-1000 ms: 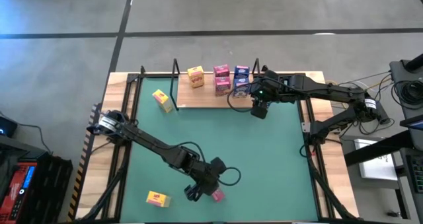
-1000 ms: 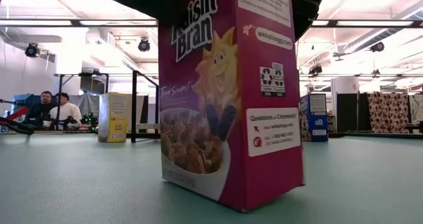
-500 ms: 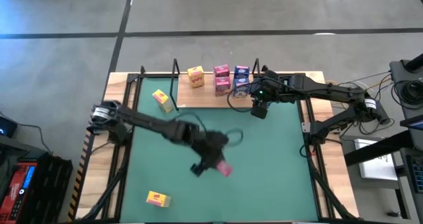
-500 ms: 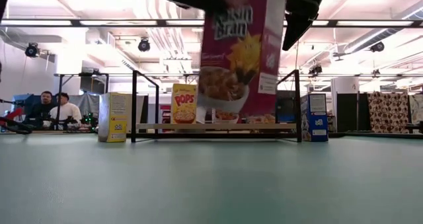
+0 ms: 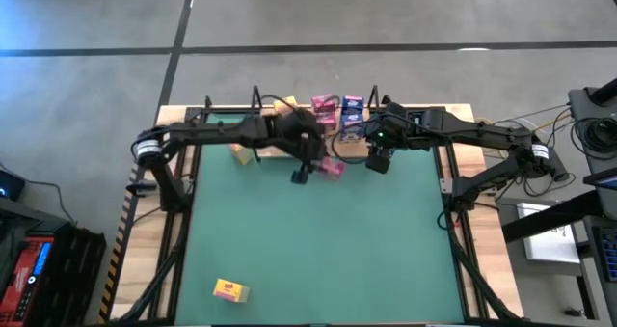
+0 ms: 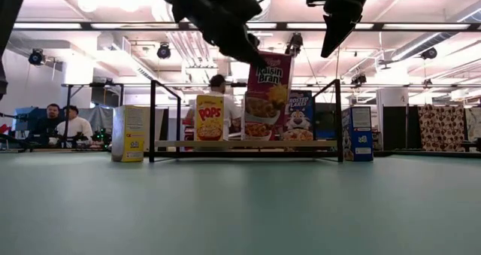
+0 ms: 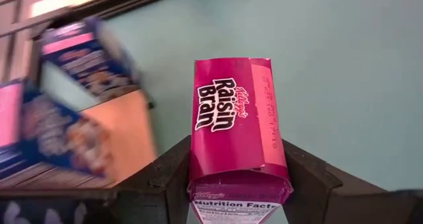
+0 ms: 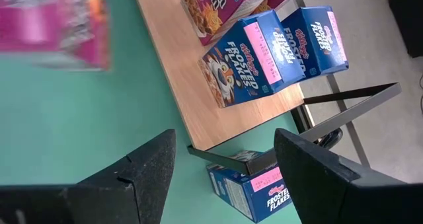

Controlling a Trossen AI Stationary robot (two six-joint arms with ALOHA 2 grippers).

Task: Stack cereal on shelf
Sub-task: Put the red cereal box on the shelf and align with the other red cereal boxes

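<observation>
A: From above, we see the left gripper (image 5: 316,169) has carried the pink Raisin Bran box (image 5: 332,168) from the table's six o'clock edge up toward twelve o'clock, to the front edge of the shelf (image 5: 289,146). One yellow box (image 5: 230,289) lies at seven o'clock.

B: At table height, we find that box (image 6: 268,95), which filled the picture a second ago, small and raised before the shelf (image 6: 244,144).

A: On the left wrist, we see the jaws part-open, clamped on the box's (image 7: 234,128) sides.

B: The right gripper (image 8: 225,168) hasn't moved: we see it part-open, empty, over the shelf's three o'clock end, beside the Frosted Flakes boxes (image 8: 254,55).
</observation>
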